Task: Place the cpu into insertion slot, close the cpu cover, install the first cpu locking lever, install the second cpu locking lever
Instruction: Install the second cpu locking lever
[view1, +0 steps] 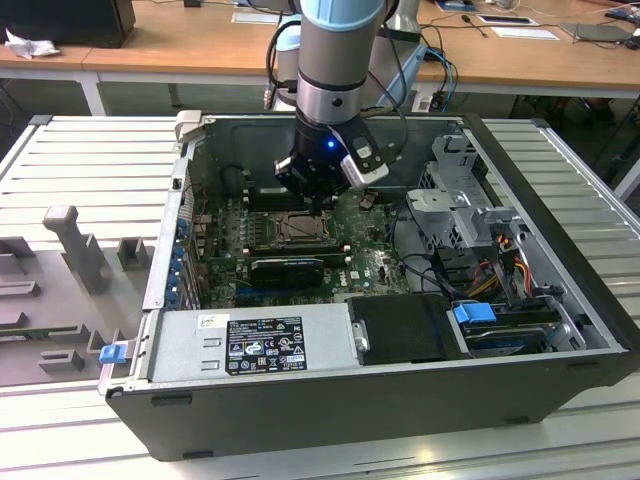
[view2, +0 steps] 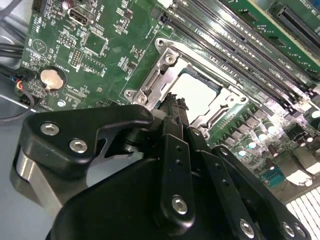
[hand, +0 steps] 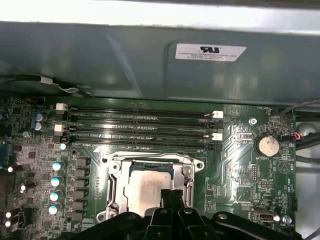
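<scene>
Gripper: the black gripper (view1: 318, 203) hangs from the arm inside the open computer case (view1: 560, 300), its tip just above the insertion slot (view1: 298, 229). In both wrist views the fingers (view2: 175, 115) meet in a narrow point with no gap and nothing between them, right at the socket's edge.
CPU: the pale square cpu (hand: 147, 190) lies flat inside the slot; the second wrist view shows its face (view2: 197, 95) partly hidden behind the fingertips.
CPU cover: the silvery cpu cover (hand: 116, 187) lies down over the socket, framing the chip through its cut-out.
Locking levers: I cannot tell their position.
First wrist view adds: the long black memory slots (hand: 137, 125) on the socket's far side, near the case wall, and a round coin battery (hand: 266, 146).
Exterior view adds: the grey power supply box (view1: 250, 345) at the case's near edge, and a wooden desk (view1: 200, 40) beyond.
</scene>
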